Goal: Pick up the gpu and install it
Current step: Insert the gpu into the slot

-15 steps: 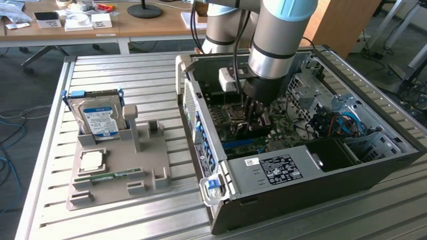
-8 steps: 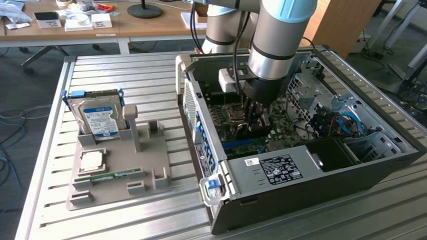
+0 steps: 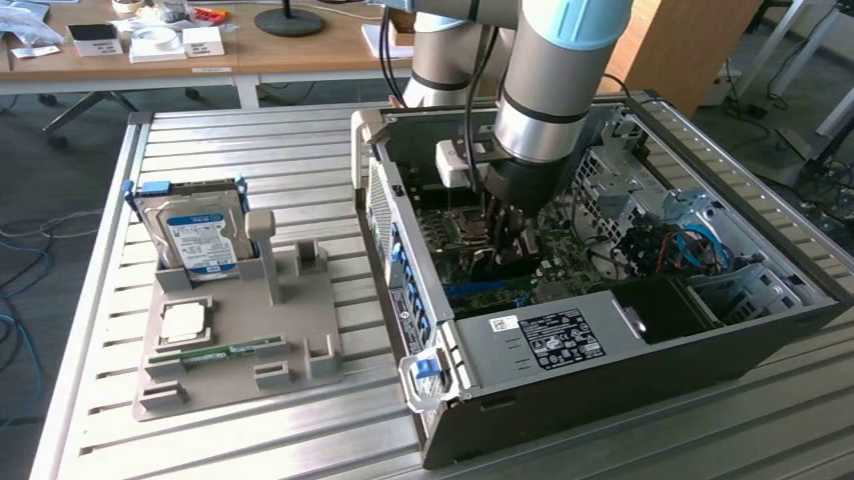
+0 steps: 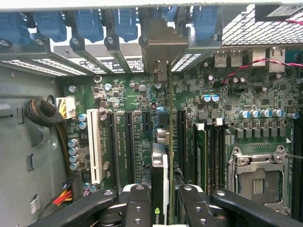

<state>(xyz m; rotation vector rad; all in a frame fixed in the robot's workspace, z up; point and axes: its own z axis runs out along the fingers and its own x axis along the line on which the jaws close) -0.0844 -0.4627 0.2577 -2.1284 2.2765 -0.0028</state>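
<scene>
- Bench (image 3: 267, 140): slatted metal. An open PC case (image 3: 561, 390) lies on its side on the half toward the exterior view's right, reaching close to the bench's near edge.
- Arm (image 3: 561, 60) comes down into the case from above. Gripper (image 3: 514, 245) sits low over the motherboard (image 3: 567, 262), about mid-case.
- In the wrist view we see the gripper (image 4: 163, 196) with both black fingers (image 4: 137, 205) pressed against the gpu (image 4: 160, 172), one on each face: clamped on the card.
- The gpu stands edge-on to the board (image 4: 123, 94), running parallel to the long black slots (image 4: 128, 142), between them and the memory slots beside the CPU socket (image 4: 258, 175). Its far end points at the rear bracket openings under the blue latches (image 4: 90, 23). We cannot tell whether its lower edge is in a slot.
- White slot (image 4: 94, 142) lies well to one side of the card.
- Grey holder (image 3: 300, 345) near the bench edge at the exterior view's left carries the hard drive (image 3: 200, 235) standing upright, a CPU chip (image 3: 183, 322) and the memory stick (image 3: 220, 352) lying flat.
</scene>
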